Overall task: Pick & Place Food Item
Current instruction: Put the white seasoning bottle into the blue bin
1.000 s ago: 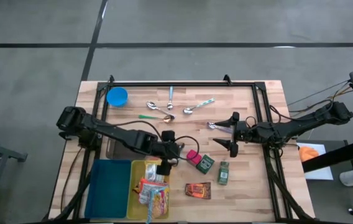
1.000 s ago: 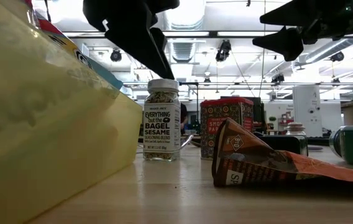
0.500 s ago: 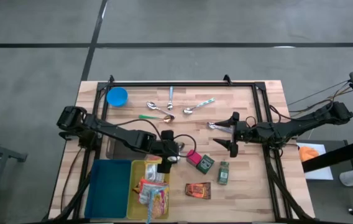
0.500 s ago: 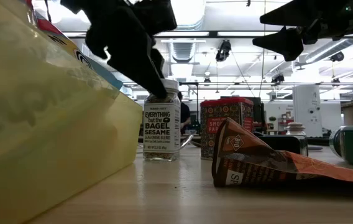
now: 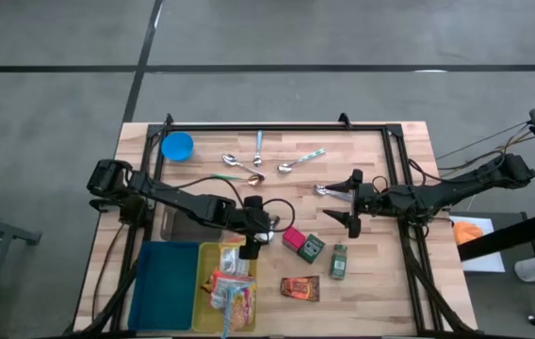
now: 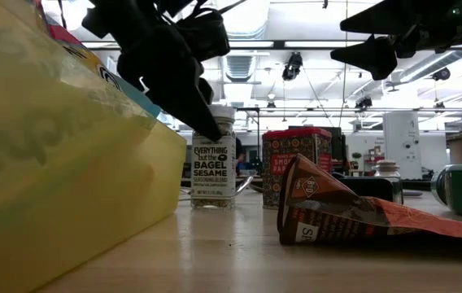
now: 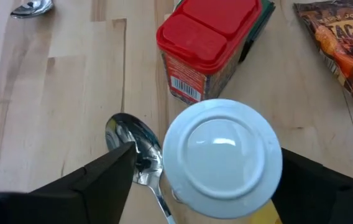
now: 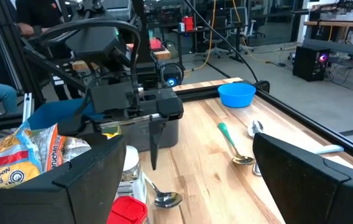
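A glass seasoning jar (image 6: 213, 167) with a white lid (image 7: 221, 157) stands upright on the wooden table, next to a red-lidded tin (image 7: 207, 46). My left gripper (image 5: 260, 234) hangs over the jar, slanting down and open, with one finger (image 7: 99, 177) on each side of the lid. In the low view its fingertip (image 6: 208, 126) is level with the lid. My right gripper (image 5: 350, 200) is open and waits above the table's right half, holding nothing. My left gripper straddles the jar's white lid from above, slanting down. One finger (image 7: 313, 177) meets the lid's edge in the wrist view; whether it touches, I cannot tell. The other finger stands clear of the lid. The jar rests upright on the table.
A spoon (image 7: 133, 143) lies right beside the jar. A yellow bin (image 5: 202, 282) of food packets and a blue bin (image 5: 164, 282) stand near-left. A green tin (image 5: 312, 248), a small jar (image 5: 339, 262) and a taco packet (image 5: 300, 288) lie nearby. Spoons (image 5: 244, 165) and a blue bowl (image 5: 177, 146) are at the far side.
My left gripper has come down toward the seasoning jar, its fingers dropping from above the lid to the lid's height, one on each side.
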{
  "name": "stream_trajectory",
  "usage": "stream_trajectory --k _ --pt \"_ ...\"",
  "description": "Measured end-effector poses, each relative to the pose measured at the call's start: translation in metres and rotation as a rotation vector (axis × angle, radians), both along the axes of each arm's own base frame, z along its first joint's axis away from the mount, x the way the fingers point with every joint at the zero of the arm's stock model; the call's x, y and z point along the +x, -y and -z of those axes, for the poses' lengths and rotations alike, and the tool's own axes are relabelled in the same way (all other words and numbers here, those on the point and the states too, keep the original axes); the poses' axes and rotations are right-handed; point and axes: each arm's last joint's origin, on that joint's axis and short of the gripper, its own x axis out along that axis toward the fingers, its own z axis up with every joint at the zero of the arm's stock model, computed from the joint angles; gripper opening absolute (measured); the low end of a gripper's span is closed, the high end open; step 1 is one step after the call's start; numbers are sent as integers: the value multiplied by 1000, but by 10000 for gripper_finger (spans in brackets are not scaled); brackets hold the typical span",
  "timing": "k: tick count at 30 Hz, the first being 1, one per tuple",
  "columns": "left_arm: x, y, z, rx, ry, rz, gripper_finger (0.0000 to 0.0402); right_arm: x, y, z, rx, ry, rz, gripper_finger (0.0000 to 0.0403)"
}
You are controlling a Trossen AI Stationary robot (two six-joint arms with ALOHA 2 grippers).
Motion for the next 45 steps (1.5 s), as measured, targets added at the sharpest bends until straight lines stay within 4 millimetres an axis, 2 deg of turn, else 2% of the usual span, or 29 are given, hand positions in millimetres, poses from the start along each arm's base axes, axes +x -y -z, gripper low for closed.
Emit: stream_trajectory --k 11,31,39,45 --pt "0 0 0 -4 3 -1 181 0 0 0 0 -1 0 349" --pt "1 1 -3 0 2 1 181 0 0 0 0 0 0 349" --pt "-1 0 -30 -10 48 -29 181 0 0 0 0 -1 0 349" --pt "-25 -3 -65 -30 72 -144 181 0 0 1 -2 -7 0 349"
